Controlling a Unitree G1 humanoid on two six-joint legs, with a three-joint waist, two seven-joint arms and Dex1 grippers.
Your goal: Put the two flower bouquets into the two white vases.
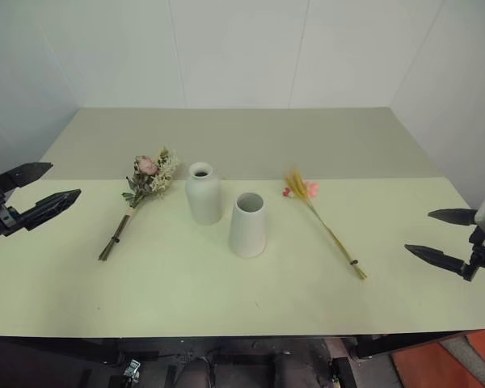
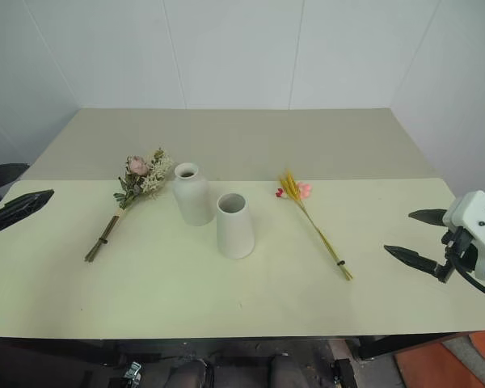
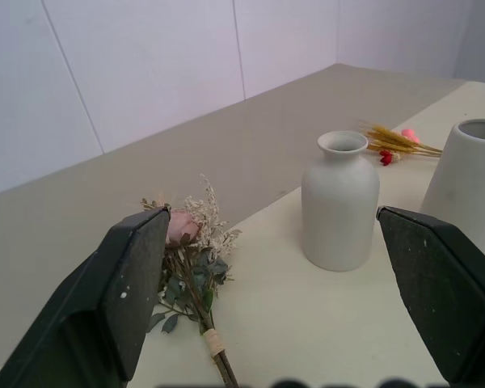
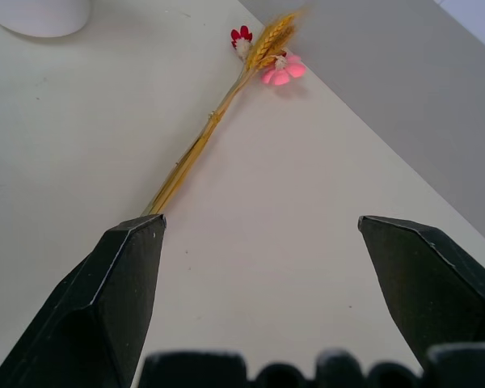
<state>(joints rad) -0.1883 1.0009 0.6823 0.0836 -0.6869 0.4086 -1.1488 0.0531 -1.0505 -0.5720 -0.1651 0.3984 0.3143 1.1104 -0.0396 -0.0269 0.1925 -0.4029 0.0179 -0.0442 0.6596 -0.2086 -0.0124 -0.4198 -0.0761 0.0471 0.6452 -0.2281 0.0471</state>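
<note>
A bushy dried bouquet with a pink rose lies flat left of centre, its stems pointing toward the table's front. A thin sprig bouquet with yellow ears and pink and red blooms lies flat right of centre. Between them stand two white vases: a bottle-shaped vase and, just in front and to its right, a tapered wide-mouthed vase. My left gripper hovers open at the table's left edge, well apart from the bushy bouquet. Over the right edge my right gripper is open, apart from the sprig.
The pale table has a darker beige strip at the back, meeting white walls. An orange-red floor patch shows beyond the front right corner.
</note>
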